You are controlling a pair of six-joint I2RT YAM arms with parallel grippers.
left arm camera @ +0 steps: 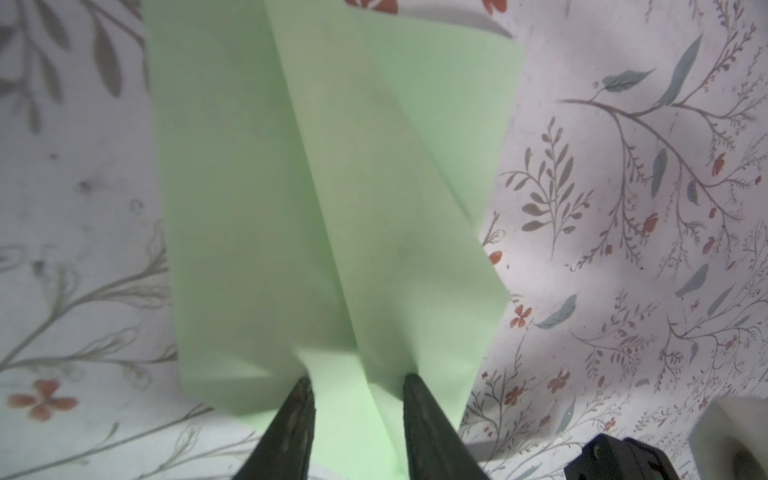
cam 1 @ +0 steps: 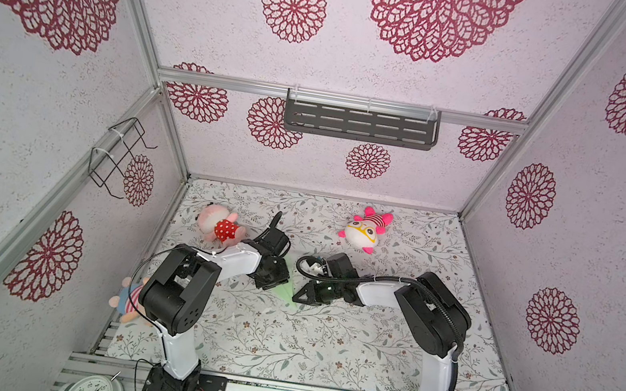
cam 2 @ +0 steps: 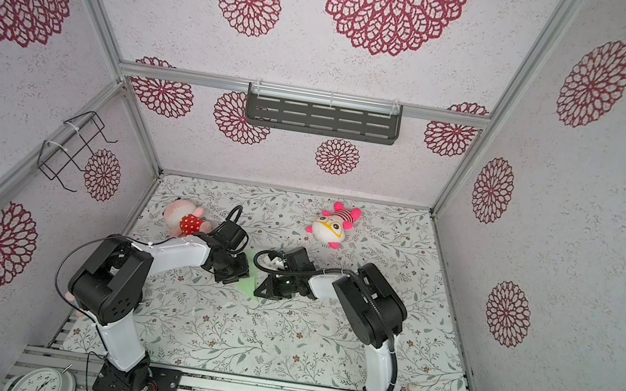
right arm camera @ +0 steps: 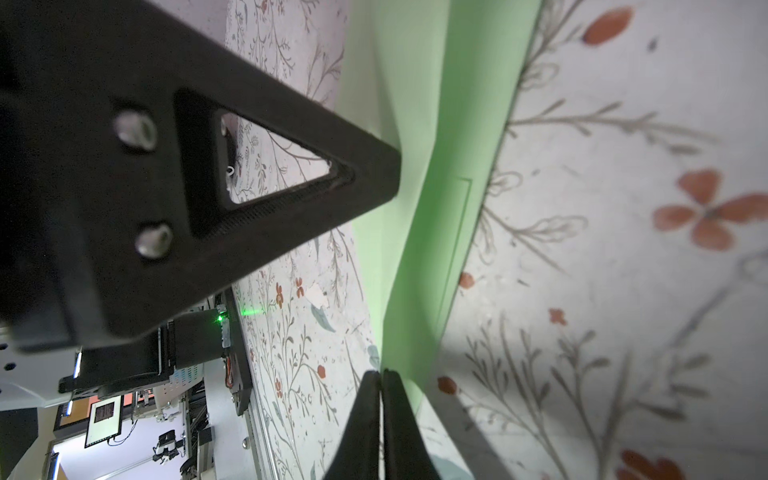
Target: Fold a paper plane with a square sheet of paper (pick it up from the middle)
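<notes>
In both top views, a narrow, pointed paper plane (cam 1: pixel 286 290) of pale mint-green paper lies on the floral-printed tabletop (cam 1: pixel 322 345), directly between two black grippers. The left gripper (cam 1: pixel 272 283) stands over one long side of it. The right gripper (cam 1: pixel 298 296) is just beside the other long side. The plane's long axis runs across the line joining the two grippers, so both are about equally near.

In the left wrist view, the left gripper (left arm camera: pixel 358 378) has its jaws parted. Its two fingertips (left arm camera: pixel 297 411) are set down on the paper, with a strip of it between them. The paper plane (left arm camera: pixel 332 187) stretches away ahead of these jaws, and its centre crease runs toward the gap.

In the right wrist view, the right gripper (right arm camera: pixel 381 372) has its jaws clenched together. An edge of the paper plane (right arm camera: pixel 415 208) meets the tips and runs on ahead of them. Whether a layer is pinched cannot be told. The next fold probably depends on the left jaws pinning the paper down along the crease.
</notes>
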